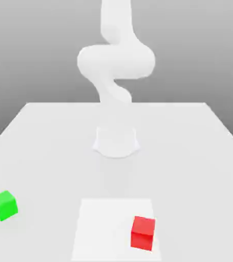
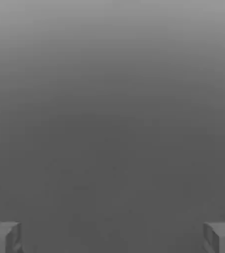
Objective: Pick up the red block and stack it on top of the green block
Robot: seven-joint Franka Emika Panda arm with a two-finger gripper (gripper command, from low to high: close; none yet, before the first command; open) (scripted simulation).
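Grey haze backs a pale table (image 1: 46, 133); the red block (image 1: 143, 233) sits near its front edge, the green block (image 1: 4, 205) well apart toward the exterior view's left; the gripper (image 2: 112, 237) hangs wide and empty; both cubes look light and rigid, best pinched across opposite flat faces.

Exterior camera facing arm (image 1: 115, 66)
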